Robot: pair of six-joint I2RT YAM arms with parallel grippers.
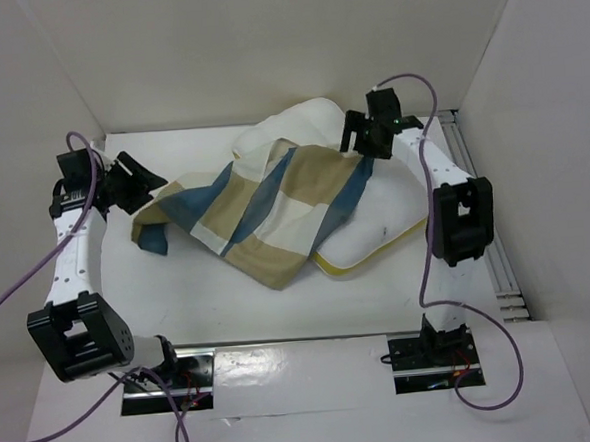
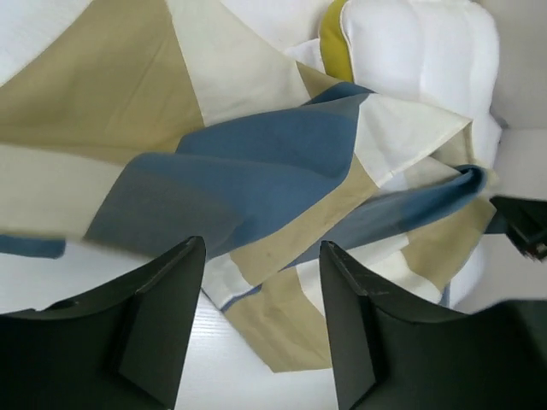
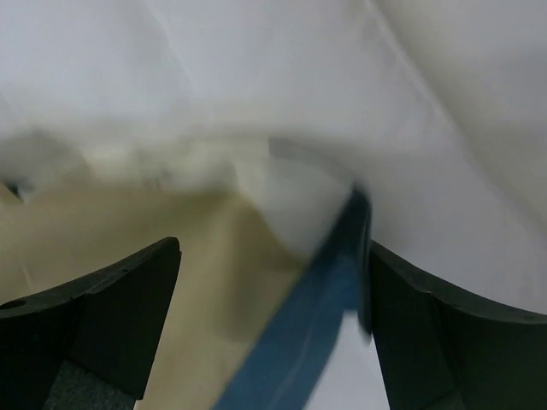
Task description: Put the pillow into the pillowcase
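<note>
- Both spread wide, pinching nothing: left gripper [image 1: 145,180] beside the pillowcase [image 1: 274,204], right gripper [image 1: 357,137] over the pillow [image 1: 377,224].
- Crumpled pillowcase drapes across most of the pillow.

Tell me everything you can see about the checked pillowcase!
The pillowcase is thin soft cloth in big blue, tan and cream blocks. It lies rumpled and folded on the white table, its right part draped over the pillow, whose white body and yellow edge stick out. No pillow is inside. The left gripper stands open by its left end, the right gripper open over its far right corner; neither holds it.
</note>
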